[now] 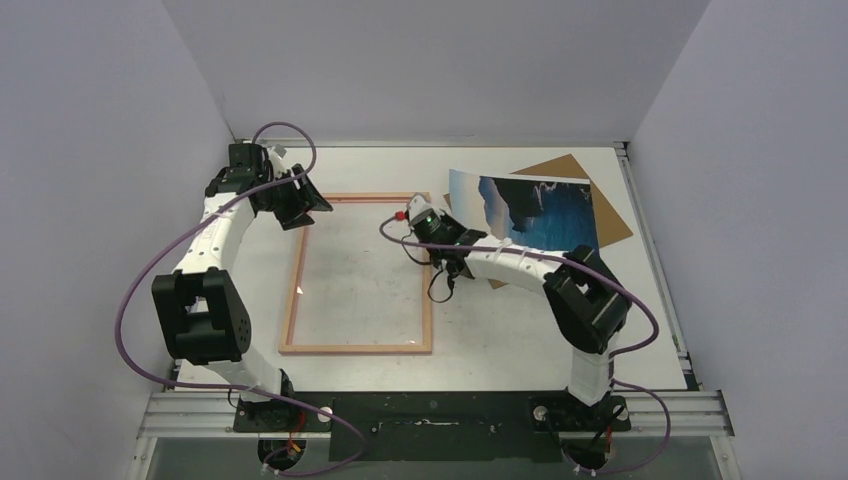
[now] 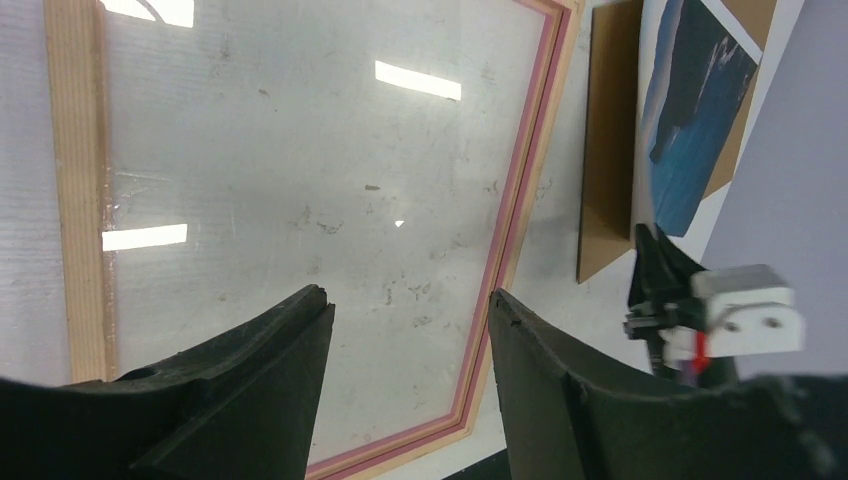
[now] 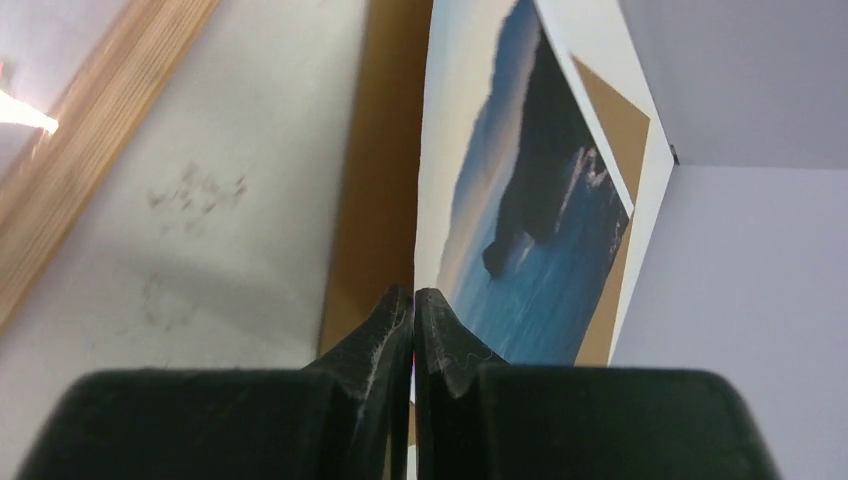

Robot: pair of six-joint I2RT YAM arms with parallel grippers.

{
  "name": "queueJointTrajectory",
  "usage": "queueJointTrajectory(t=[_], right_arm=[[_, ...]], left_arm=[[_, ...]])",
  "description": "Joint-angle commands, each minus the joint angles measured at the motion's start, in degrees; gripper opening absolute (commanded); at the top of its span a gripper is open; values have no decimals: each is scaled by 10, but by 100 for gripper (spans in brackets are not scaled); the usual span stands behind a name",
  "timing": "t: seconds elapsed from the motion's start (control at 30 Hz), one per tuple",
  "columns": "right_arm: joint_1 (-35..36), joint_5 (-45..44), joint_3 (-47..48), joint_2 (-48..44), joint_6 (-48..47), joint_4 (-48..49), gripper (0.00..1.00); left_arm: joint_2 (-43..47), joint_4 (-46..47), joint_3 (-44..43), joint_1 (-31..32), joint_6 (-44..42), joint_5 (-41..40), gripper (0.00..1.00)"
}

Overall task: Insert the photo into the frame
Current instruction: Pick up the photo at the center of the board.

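Note:
The photo point(image 1: 540, 210), a sea-and-mountain print, lies at the back right, partly over the brown backing board, with its left edge raised. My right gripper point(image 1: 452, 250) is shut on that left edge; in the right wrist view the photo point(image 3: 530, 230) runs edge-on into the closed fingertips point(image 3: 414, 298). The frame point(image 1: 295, 280) lies flat mid-table, tan wood side up, with a pink inner lip point(image 2: 520, 200). My left gripper point(image 1: 300, 205) hovers open over the frame's far left corner, and nothing is between its fingers point(image 2: 410, 300).
The brown cardboard backing board point(image 1: 610, 215) lies under the photo at the back right, and in the right wrist view the board point(image 3: 375, 180) sits just left of the photo's edge. Grey walls enclose the table on three sides. Inside the frame a glossy surface point(image 2: 300, 150) reflects the ceiling lights.

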State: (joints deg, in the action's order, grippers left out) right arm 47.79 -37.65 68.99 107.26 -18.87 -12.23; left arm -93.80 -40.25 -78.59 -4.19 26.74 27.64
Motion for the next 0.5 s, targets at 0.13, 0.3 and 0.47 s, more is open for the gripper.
queueJointTrajectory(t=[0.13,0.3,0.47], right_arm=[[-61,41,189,-82,234,-214,0],[-67,65,283,-85,395,-322,0],[-66,98,332,-88,523,-367,0]], left_arm=[[39,90,-10,0,35,3,57],[79,181,57,28,63,40,57],[125,266,103,138,12,-14,61]])
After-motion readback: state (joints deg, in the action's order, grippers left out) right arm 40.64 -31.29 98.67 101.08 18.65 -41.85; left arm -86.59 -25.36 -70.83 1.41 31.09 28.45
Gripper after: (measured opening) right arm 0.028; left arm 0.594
